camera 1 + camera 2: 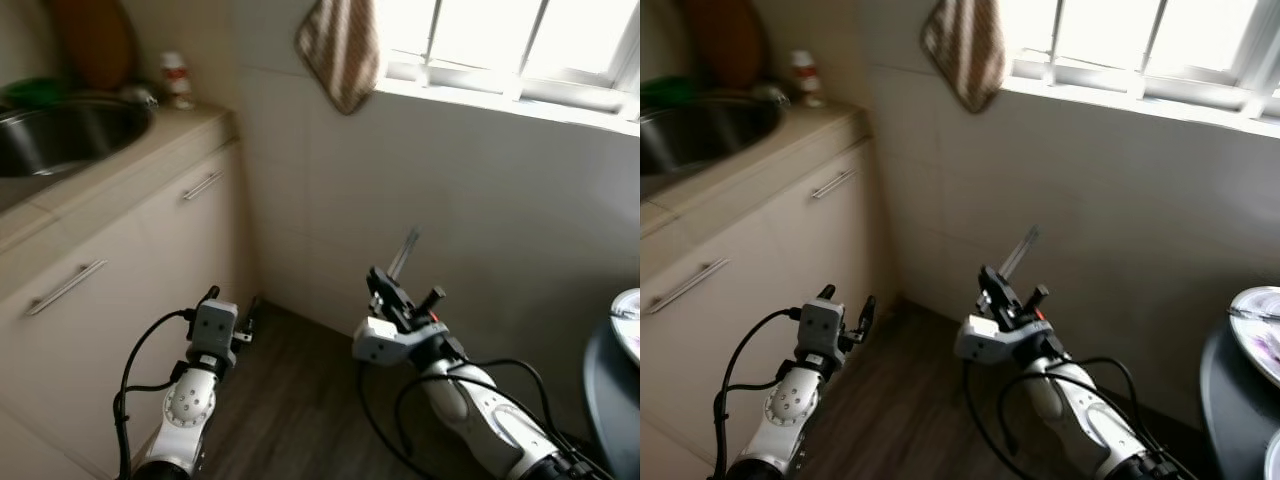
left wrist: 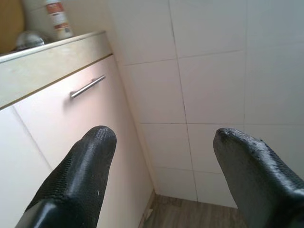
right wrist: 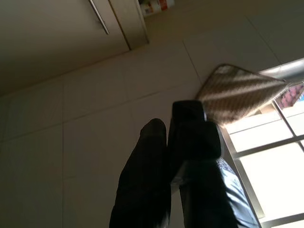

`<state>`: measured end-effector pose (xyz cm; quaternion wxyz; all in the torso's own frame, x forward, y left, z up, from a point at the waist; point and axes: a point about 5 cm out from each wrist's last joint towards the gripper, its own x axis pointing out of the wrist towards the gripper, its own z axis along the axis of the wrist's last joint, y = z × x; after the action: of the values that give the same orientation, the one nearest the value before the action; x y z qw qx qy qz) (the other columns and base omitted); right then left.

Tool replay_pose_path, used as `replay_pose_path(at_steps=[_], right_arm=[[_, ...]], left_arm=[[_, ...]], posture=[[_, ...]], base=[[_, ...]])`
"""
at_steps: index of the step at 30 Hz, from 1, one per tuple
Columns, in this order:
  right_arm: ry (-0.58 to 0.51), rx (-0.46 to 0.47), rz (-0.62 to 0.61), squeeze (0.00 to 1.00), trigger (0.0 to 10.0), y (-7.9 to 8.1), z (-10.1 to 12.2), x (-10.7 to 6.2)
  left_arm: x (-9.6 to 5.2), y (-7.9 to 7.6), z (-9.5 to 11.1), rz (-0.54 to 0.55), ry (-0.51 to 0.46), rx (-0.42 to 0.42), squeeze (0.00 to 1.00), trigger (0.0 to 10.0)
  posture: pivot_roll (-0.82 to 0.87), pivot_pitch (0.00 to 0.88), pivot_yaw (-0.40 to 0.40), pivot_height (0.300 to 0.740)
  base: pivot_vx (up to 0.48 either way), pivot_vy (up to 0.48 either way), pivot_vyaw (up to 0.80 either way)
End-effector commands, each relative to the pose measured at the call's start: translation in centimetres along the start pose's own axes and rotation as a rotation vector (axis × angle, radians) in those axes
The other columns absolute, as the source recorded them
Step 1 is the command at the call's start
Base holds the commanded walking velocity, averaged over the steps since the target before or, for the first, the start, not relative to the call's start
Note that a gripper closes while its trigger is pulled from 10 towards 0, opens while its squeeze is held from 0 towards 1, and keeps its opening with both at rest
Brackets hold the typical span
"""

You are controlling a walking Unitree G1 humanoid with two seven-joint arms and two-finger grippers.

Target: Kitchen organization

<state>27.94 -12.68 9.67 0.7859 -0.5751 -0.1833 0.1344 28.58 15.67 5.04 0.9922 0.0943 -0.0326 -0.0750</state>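
The right gripper (image 1: 392, 282) was clamped on a thin silver metal utensil handle (image 1: 404, 254), low in front of the white tiled wall (image 1: 470, 210) under the window (image 1: 520, 40). The handle's long axis slanted steeply, its free end pointing up and slightly right toward the window; what kind of utensil could not be made out. The left gripper (image 1: 232, 310) hung with fingers spread wide beside the cream cabinet (image 1: 120, 270), aimed at the corner. A striped brown cloth (image 1: 343, 48) hung above.

Shiny metal sink (image 1: 60, 135), glossy white wall tiles (image 2: 213, 85), striped cloth towel (image 1: 342, 50), brushed metal handles (image 1: 63, 287), probably wood-look floor (image 1: 290, 400), textured matt black fingers (image 2: 80, 175)
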Motion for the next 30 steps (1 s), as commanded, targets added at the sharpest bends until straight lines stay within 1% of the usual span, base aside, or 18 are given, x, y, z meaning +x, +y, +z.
replay_pose_path(at_steps=[1, 6, 7, 9, 11, 13, 14, 15, 17, 18, 19, 20, 21, 22, 25, 27, 28, 30], right_arm=[[-0.012, 0.005, -0.021, 0.0, 10.0, -0.4, 0.2, 0.3], [-0.022, -0.002, -0.04, 0.0, 10.0, -0.7, 0.1, 0.7], [-0.022, -0.002, -0.04, 0.0, 10.0, -0.7, 0.1, 0.7], [-0.012, 0.018, -0.059, 0.0, 10.0, -1.0, 0.0, 1.0], [-0.016, 0.038, -0.084, 0.0, 10.0, -1.4, 0.0, 1.4], [-0.014, 0.047, -0.108, 0.0, 10.0, -1.8, 0.0, 1.6], [-0.013, 0.056, -0.119, 0.0, 10.0, -2.1, 0.0, 1.9], [-0.013, 0.056, -0.119, 0.0, 10.0, -2.1, 0.0, 1.9], [-0.017, 0.121, -0.154, 0.0, 10.0, -2.8, 0.0, 2.3], [-0.017, 0.121, -0.154, 0.0, 10.0, -2.8, 0.0, 2.3], [-0.026, 0.156, -0.174, 0.0, 10.0, -3.3, 0.1, 2.6], [-0.03, 0.173, -0.183, 0.0, 10.0, -3.5, 0.1, 2.7], [-0.03, 0.242, -0.207, 0.0, 10.0, -3.9, 0.2, 2.8], [-0.029, 0.278, -0.23, 0.0, 10.0, -4.3, 0.2, 2.9], [-0.015, 0.412, -0.275, 0.0, 10.0, -5.0, 0.1, 3.4], [-0.013, 0.421, -0.283, 0.0, 10.0, -5.1, 0.2, 3.5], [0.001, 0.453, -0.296, 0.0, 10.0, -5.3, 0.0, 3.6], [0.011, 0.454, -0.291, 0.0, 10.0, -5.1, -0.2, 3.7]], left_arm=[[0.1, 0.3, 0.4, 0.006, -0.02, 0.015, 0.0, 10.0], [0.7, 0.5, 1.7, 0.025, -0.071, 0.005, 0.0, 10.0], [0.7, 0.5, 1.7, 0.025, -0.071, 0.005, 0.0, 10.0], [0.9, 0.7, 2.4, 0.033, -0.097, -0.005, 0.0, 10.0], [1.2, 1.0, 3.5, 0.045, -0.148, -0.017, 0.0, 10.0], [1.4, 1.3, 4.1, 0.062, -0.171, -0.018, 0.0, 10.0], [1.5, 1.3, 4.8, 0.061, -0.202, -0.014, 0.0, 10.0], [1.5, 1.3, 4.8, 0.061, -0.202, -0.014, 0.0, 10.0], [1.8, 1.5, 6.1, 0.066, -0.256, 0.007, 0.0, 10.0], [1.8, 1.5, 6.1, 0.066, -0.256, 0.007, 0.0, 10.0], [1.8, 1.6, 6.8, 0.073, -0.278, 0.006, 0.0, 10.0], [1.8, 1.7, 6.9, 0.074, -0.282, 0.005, 0.0, 10.0], [1.8, 1.7, 7.2, 0.074, -0.29, 0.005, 0.0, 10.0], [1.8, 1.7, 7.3, 0.075, -0.296, 0.006, 0.0, 10.0], [1.7, 1.7, 7.6, 0.075, -0.298, 0.008, 0.0, 10.0], [1.7, 1.7, 7.6, 0.075, -0.299, 0.008, 0.0, 10.0], [1.7, 1.7, 7.6, 0.076, -0.297, 0.01, 0.0, 10.0], [1.6, 1.7, 7.4, 0.075, -0.284, 0.018, 0.0, 10.0]], posture=[[0.0, 0.0, -0.015, 0.74], [0.0, 0.0, -0.015, 0.74], [0.0, 0.0, -0.015, 0.74], [0.01, 0.0, -0.014, 0.74], [0.01, 0.0, -0.013, 0.74], [0.01, 0.0, -0.014, 0.74], [0.01, 0.0, -0.014, 0.74], [0.01, 0.0, -0.014, 0.74], [0.01, 0.0, -0.015, 0.74], [0.01, 0.0, -0.015, 0.74], [0.01, 0.0, -0.013, 0.74], [0.01, 0.0, -0.013, 0.74], [0.01, 0.0, -0.013, 0.74], [0.02, 0.0, -0.012, 0.74], [0.02, 0.0, -0.012, 0.74], [0.02, 0.0, -0.011, 0.74], [0.02, 0.0, -0.011, 0.74], [0.03, 0.0, -0.014, 0.74]], base=[[0.0, 0.0, 0.8], [0.0, 0.0, 0.8], [0.0, 0.0, 0.8], [0.0, 0.0, 0.8], [0.0, 0.0, 0.8], [0.0, 0.0, 0.8], [0.0, 0.0, 0.8], [0.0, 0.0, 0.8], [0.137, 0.0, 0.8], [0.274, 0.0, 0.8], [0.289, 0.0, 0.8], [0.315, 0.0, 0.8], [0.33, 0.0, 0.8], [0.352, 0.0, 0.8], [0.369, 0.0, 0.0], [0.39, 0.0, 0.0], [0.405, 0.0, 0.0], [0.401, 0.0, 0.0]])
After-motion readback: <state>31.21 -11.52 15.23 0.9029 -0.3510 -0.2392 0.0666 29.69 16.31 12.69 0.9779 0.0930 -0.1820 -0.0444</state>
